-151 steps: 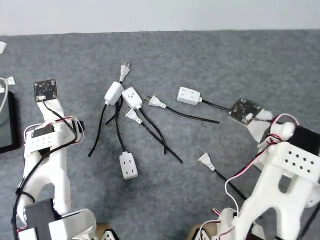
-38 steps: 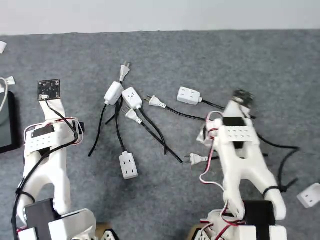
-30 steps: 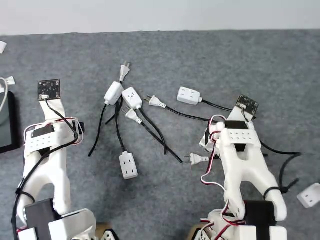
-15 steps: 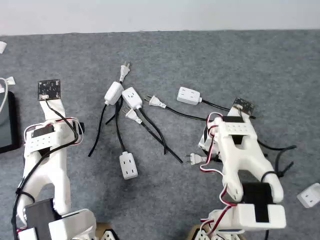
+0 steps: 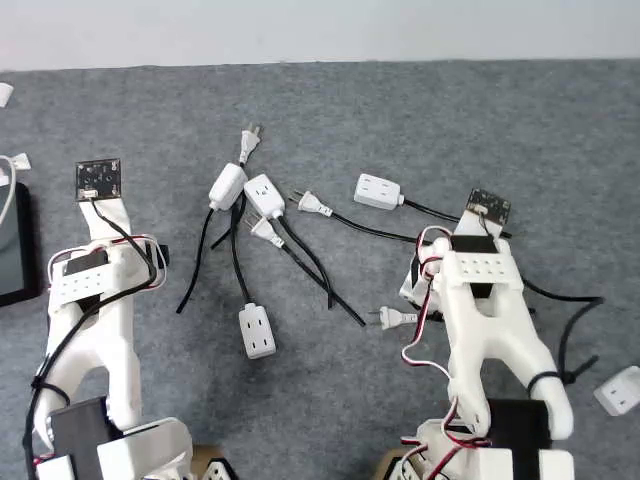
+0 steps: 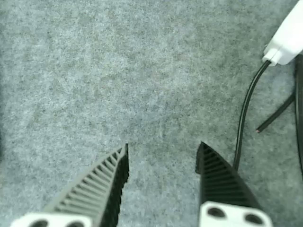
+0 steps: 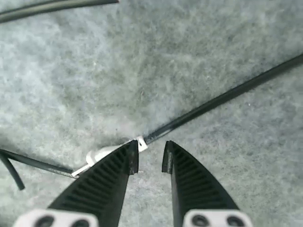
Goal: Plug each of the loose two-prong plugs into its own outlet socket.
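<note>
A loose white two-prong plug [image 5: 395, 318] lies on the grey carpet with its prongs pointing left, beside my right arm [image 5: 478, 290]. In the right wrist view that plug [image 7: 105, 154] is partly behind one finger, and its black cable [image 7: 222, 98] runs away. My right gripper [image 7: 149, 155] is open by a narrow gap, with the plug's cable end showing between the tips. More plugs [image 5: 312, 205] [image 5: 265, 232] [image 5: 248, 140] and white sockets [image 5: 378, 190] [image 5: 257, 330] [image 5: 264, 195] lie mid-table. My left gripper [image 6: 162, 158] stands wide open over carpet near a white socket end [image 6: 289, 33].
Tangled black cables [image 5: 300, 255] cross the middle of the carpet. Another white socket [image 5: 620, 390] lies at the far right edge. A dark tray [image 5: 10, 245] sits at the left edge. A pale wall [image 5: 320, 30] borders the back.
Since five seconds ago my right arm has swung in from the right over the plug, which now points left. Over the last second it only shifted slightly. The left arm is still.
</note>
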Robot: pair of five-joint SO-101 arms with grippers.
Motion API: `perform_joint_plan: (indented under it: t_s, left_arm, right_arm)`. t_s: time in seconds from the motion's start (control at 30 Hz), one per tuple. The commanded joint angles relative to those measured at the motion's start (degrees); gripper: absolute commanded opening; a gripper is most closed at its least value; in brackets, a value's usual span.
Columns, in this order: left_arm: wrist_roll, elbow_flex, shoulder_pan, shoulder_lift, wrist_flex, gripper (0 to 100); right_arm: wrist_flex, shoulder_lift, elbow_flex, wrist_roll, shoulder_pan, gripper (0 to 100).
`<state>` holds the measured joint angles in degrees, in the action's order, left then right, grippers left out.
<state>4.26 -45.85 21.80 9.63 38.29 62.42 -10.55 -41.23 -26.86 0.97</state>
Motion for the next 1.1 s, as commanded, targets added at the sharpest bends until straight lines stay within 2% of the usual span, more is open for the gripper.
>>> perform_joint_plan:
  t_s: [0.0,0.13,0.5,0.63,0.8,0.97,1.07]
  left_arm:
    - [0.6,2.9,-0.6,0.3,0.4,22]
    - [0.6,2.9,-0.6,0.3,0.4,22]
    - [0.6,3.0,-0.6,0.3,1.4,22]
    - [0.6,3.0,-0.6,0.3,1.4,22]
    - [0.6,3.0,-0.6,0.3,1.4,22]
    - [0.6,3.0,-0.6,0.3,1.4,22]
    - [0.6,3.0,-0.6,0.3,1.4,22]
  right_arm:
    - [-3.5,-0.6,-0.8,1.0,-2.0,10.4]
    - [-5.8,5.0,-0.4,1.0,-4.0,10.5]
    - [-2.4,11.6,5.0,0.9,-4.3,9.9]
    - [-2.4,11.6,5.0,0.8,-4.3,0.0]
    - [1.8,11.6,7.7,1.2,-4.3,1.0]
    - [10.3,11.5,17.1,7.7,-3.2,0.8]
    - [15.0,11.6,24.9,15.5,0.0,0.8]
